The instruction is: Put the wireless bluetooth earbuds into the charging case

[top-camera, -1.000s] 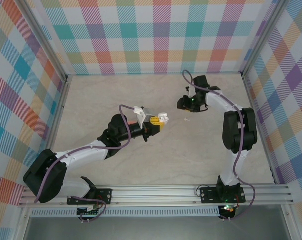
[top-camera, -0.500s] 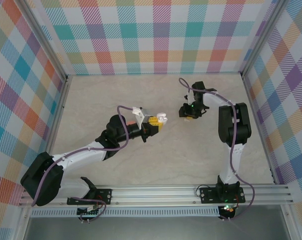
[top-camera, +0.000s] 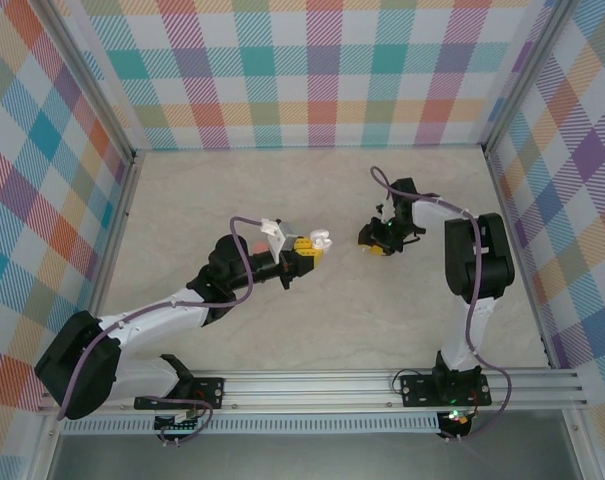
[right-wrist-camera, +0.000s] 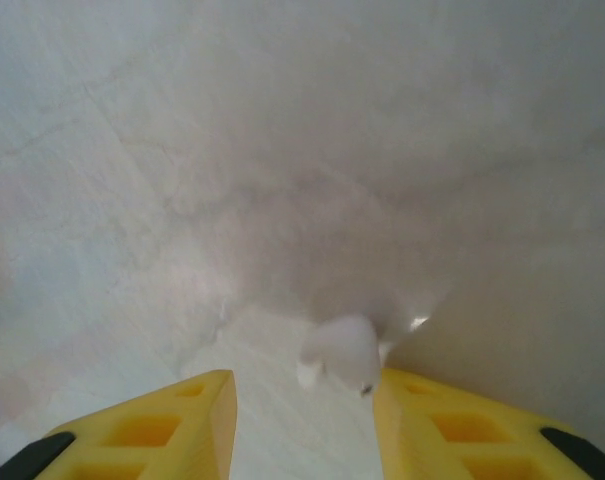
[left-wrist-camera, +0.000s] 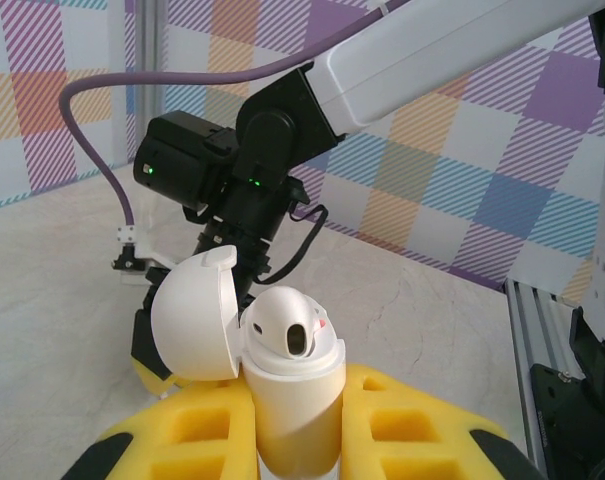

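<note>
"Where is the charging case?"

"My left gripper point(left-wrist-camera: 292, 425) has it. The yellow fingers point(left-wrist-camera: 412, 420) are closed on the body of the charging case point(left-wrist-camera: 294, 400), which stands upright with its lid point(left-wrist-camera: 194, 318) swung open to one side. One white earbud point(left-wrist-camera: 287, 335) sits in the top of it, a dark hole facing my wrist camera."

"And your other arm?"

"My right gripper point(right-wrist-camera: 304, 400) is partly spread and grips nothing. A loose earbud point(right-wrist-camera: 340, 352), white and blurred, lies on the pale bench point(right-wrist-camera: 132, 150) between the fingertips, close beside one of them. I cannot tell whether they touch. From above, my two grippers are near each other over the middle of the bench, not touching."
</note>
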`<state>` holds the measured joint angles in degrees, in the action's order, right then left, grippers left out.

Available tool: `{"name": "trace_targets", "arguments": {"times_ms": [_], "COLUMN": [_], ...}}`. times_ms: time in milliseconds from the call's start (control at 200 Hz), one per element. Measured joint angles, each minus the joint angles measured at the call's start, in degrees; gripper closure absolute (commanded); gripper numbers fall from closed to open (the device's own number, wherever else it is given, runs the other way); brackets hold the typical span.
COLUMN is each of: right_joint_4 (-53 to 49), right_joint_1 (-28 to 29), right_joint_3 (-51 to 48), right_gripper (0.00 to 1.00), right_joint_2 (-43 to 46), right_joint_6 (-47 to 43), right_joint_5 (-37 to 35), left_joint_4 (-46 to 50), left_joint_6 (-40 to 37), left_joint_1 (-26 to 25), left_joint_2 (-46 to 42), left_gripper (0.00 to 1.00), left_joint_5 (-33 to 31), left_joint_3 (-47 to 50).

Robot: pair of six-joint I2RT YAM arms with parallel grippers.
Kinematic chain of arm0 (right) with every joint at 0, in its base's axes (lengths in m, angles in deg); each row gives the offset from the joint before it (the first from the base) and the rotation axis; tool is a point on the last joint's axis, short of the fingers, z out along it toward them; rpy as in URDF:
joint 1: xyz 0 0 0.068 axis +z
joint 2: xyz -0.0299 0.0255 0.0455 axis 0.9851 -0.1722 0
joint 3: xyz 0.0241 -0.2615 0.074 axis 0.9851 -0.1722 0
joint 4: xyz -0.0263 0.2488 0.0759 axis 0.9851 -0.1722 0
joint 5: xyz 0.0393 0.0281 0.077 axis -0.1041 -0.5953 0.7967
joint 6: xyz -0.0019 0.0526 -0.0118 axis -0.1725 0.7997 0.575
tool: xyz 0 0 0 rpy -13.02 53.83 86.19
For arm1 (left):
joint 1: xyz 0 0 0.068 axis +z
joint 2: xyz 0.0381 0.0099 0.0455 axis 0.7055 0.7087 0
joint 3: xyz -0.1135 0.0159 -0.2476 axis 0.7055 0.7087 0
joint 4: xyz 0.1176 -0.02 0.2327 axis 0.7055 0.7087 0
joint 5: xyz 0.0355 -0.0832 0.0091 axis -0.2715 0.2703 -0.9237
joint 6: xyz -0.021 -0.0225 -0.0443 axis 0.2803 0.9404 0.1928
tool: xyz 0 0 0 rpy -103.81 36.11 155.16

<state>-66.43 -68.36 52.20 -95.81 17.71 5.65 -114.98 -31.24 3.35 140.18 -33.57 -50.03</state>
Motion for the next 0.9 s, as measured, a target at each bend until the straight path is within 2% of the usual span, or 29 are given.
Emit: {"name": "trace_targets", "arguments": {"times_ms": [280,685,900], "right_joint_4": [-3.76,-4.02,-2.54], "right_joint_1": [0.98,0.98,0.98], "right_joint_3": [0.70,2.32,1.20], "right_gripper": [0.59,0.68,0.69], "right_joint_2": [1.86,1.92,1.99], "right_joint_6": [2.32,5.07,5.79], "right_joint_5": [-3.43,-9.46,-10.60], "left_joint_4": [-0.02,1.36,1.75], "left_joint_6": [0.00,-0.74,-1.75], "left_joint_1": [0.00,-0.04,-0.07], "left_joint_2": [-0.42,-3.74,-4.35], "left_gripper": [1.00,1.00,1.00], "left_joint_5": [-0.33,-0.76,-0.81], "left_joint_3": [0.04,1.38,1.46]}}
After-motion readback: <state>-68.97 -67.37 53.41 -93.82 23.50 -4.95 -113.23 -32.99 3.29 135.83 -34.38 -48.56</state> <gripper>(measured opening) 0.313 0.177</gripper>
